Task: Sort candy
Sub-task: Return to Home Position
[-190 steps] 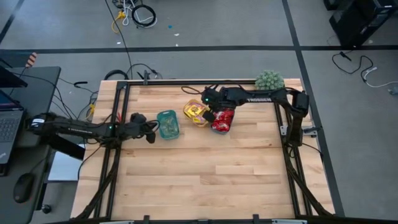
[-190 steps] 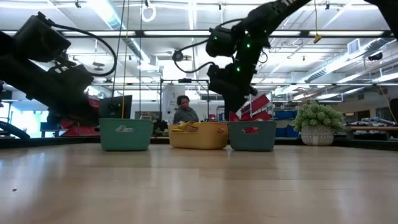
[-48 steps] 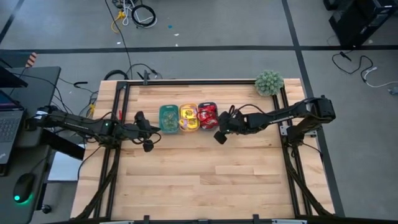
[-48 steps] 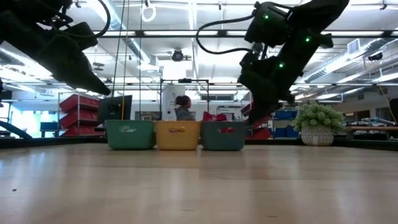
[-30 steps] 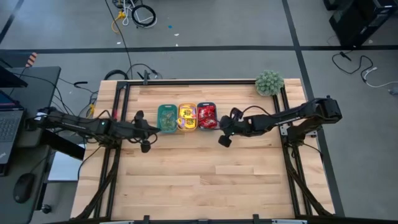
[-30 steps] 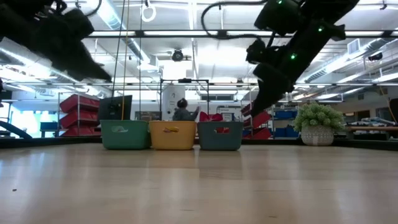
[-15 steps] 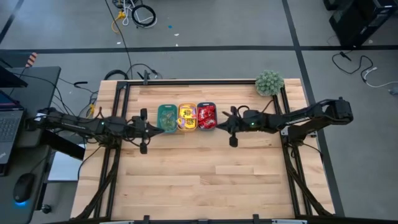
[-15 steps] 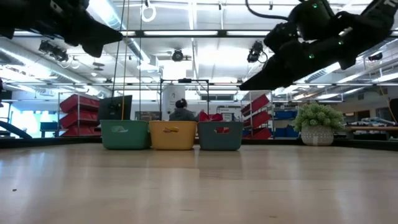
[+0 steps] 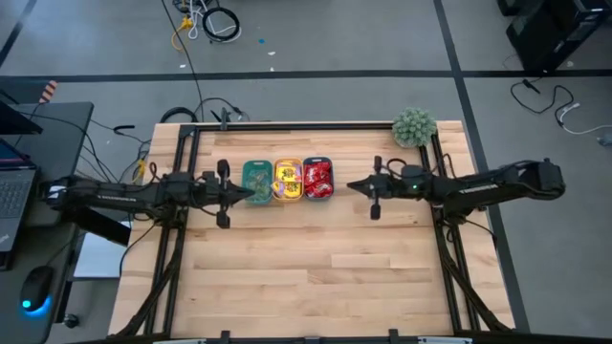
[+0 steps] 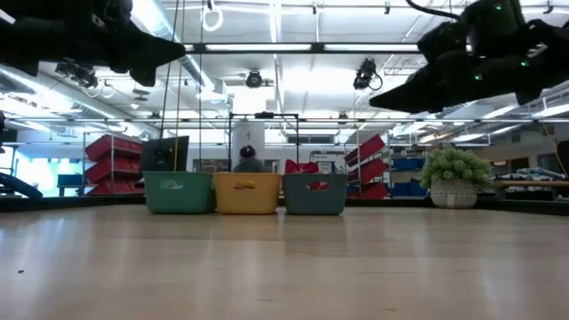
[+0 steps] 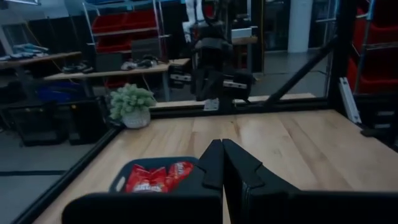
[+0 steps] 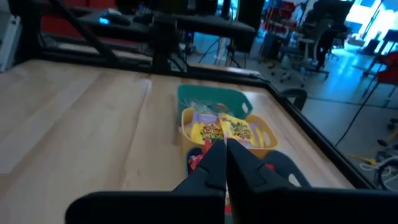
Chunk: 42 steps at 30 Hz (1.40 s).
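Three small trays stand side by side on the table's far half. The teal tray holds pale green candy, the yellow tray yellow packets, and the blue tray red packets. My left gripper hangs level and shut, just left of the teal tray and well above the table. My right gripper is also shut and almost level, right of the blue tray and raised. Neither holds anything.
A fuzzy green plant stands at the table's far right corner. The black frame rails run along the far and side edges. The near half of the wooden table lies bare.
Both grippers have tipped up from slanting downward to about level, staying shut. My right gripper has drawn back toward the table's right edge, away from the blue tray. My left gripper has swung level beside the teal tray. The yellow and blue trays have shifted left, closer to the teal tray.
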Motion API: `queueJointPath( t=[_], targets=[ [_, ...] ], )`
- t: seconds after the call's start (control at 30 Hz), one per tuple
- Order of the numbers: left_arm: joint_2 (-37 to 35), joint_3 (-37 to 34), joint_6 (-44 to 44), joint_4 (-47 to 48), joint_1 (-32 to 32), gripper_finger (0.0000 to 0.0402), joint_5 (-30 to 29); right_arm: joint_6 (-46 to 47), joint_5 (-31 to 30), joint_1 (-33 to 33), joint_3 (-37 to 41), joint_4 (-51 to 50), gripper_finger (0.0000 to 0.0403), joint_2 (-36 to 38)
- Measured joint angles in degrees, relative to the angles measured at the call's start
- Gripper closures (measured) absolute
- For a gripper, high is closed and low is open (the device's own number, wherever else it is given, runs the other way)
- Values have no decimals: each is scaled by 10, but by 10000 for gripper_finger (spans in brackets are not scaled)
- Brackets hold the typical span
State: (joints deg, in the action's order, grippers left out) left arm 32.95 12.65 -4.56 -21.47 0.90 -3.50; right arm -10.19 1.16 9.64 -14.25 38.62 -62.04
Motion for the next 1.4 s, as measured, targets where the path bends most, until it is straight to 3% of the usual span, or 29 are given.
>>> queueJointPath(
  t=[0.23, 0.63, 0.83, 1.17, 1.4],
  targets=[
    [-40, -1, -12, 43, 10, 401, 5, 6, 30, 33, 66, 8, 403, 99],
    [-119, -76, -28, 10, 32, 401, 15, 31, 79, 77, 139, 3, 403, 212],
    [-191, -112, -5, 15, 64, 401, 47, 33, 79, 87, 139, -83, 403, 269],
    [-330, -118, 16, 169, 82, 400, 53, 27, 79, 97, 139, -231, 403, 408],
    [-330, -122, -9, 151, 85, 397, 26, 35, 79, 97, 139, -350, 403, 536]
  ],
)
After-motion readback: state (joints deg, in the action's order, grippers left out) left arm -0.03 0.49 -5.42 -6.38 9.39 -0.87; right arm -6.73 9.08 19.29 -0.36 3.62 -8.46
